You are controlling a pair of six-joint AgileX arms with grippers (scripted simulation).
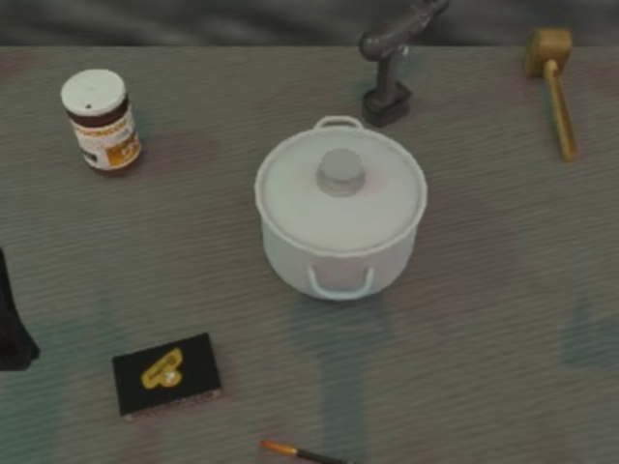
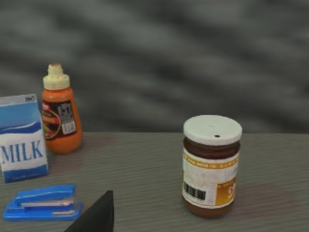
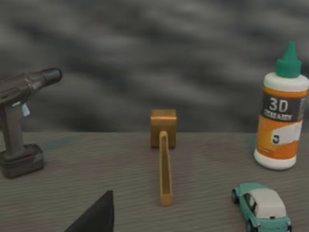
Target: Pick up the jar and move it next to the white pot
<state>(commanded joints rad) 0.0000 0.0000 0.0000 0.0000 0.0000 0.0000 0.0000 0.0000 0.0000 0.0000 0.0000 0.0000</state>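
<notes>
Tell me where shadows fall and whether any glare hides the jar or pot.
Top view: soft shadows under the white pot and beside the jar, no glare on either. Left wrist view: the jar is evenly lit and its label shows; the backdrop is mottled grey.

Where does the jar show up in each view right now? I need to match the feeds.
Top view: the jar stands upright at the far left of the table, left of the white pot, apart from it.
Left wrist view: the jar stands on the table, nothing touching it.
Right wrist view: not in it.
Shared landmark: the jar's white lid links top and left wrist; the drill links top and right wrist.
</notes>
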